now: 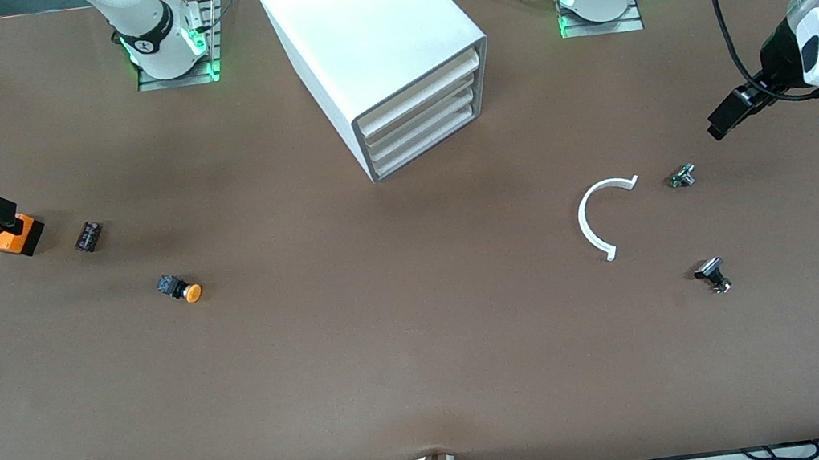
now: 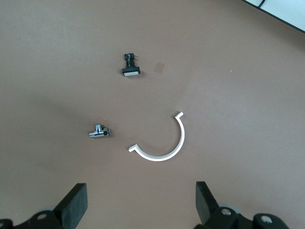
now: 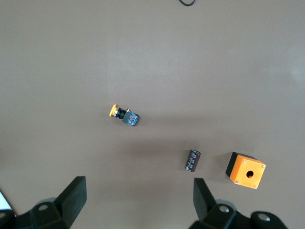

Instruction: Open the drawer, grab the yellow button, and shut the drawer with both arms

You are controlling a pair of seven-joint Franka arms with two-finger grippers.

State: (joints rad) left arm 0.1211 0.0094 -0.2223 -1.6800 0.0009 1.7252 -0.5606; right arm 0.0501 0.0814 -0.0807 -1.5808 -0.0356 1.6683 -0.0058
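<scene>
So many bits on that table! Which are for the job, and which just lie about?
For the job: top drawer of the white cabinet; orange-capped push button.

Lying about: orange box with a hole; white curved strip; small dark ribbed block; two small black-and-silver parts.

Even, diffuse overhead light; brown table (image 1: 431, 373) reads uniformly bright, no hard glare. Cabinet (image 1: 368, 33) top nearly blown out white, and it casts no clear shadow on the table toward the front camera. Small parts throw faint, short shadows: button (image 1: 180, 288), white arc (image 1: 596, 218). Green indicator glow at both arm bases. Wrist views sharp at centre; 2 dark fingers (image 2: 74, 205) fairly sharp in the left wrist view, likewise fingers (image 3: 71, 198) in the right. Mild wide-angle bending at front view edges.
</scene>
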